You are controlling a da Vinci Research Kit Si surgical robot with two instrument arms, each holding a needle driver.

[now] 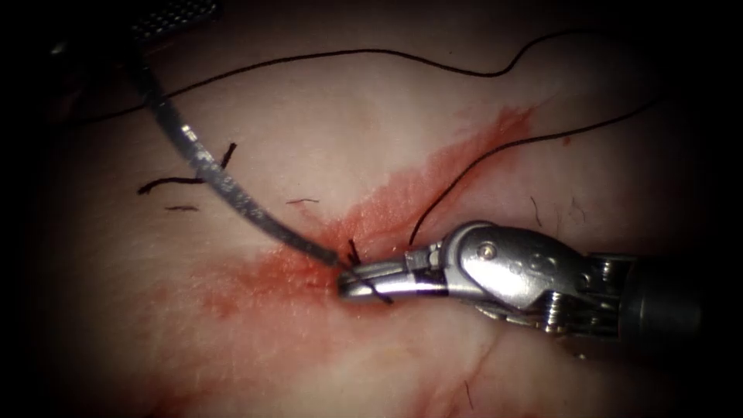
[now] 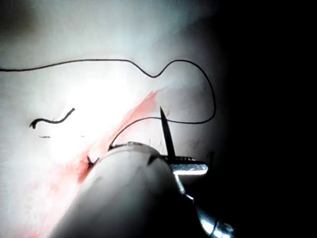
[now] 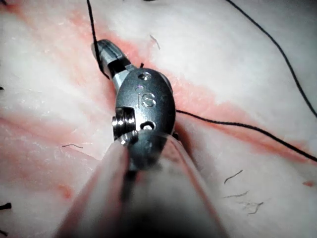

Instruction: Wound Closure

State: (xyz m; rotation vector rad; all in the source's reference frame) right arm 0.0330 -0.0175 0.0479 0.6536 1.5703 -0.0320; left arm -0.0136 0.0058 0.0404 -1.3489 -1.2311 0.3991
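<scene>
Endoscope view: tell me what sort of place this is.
Probably a surgical-robot practice bench, not an operating room: pale tissue stained with red fluid, loose black thread with cut ends of thread, and the right tool, jaws shut, at the cut. A long curved metal piece ends there too.

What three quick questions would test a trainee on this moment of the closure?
1. True or false: the left tool holds the needle.
2. Where is the needle's tip? A) at the cut, beside the right tool; B) high above the tissue; C) far left of the cut.
3. Fill in: the cut end of thread lies ___ of the cut.
Key: 1 true; 2 A; 3 left.
</scene>
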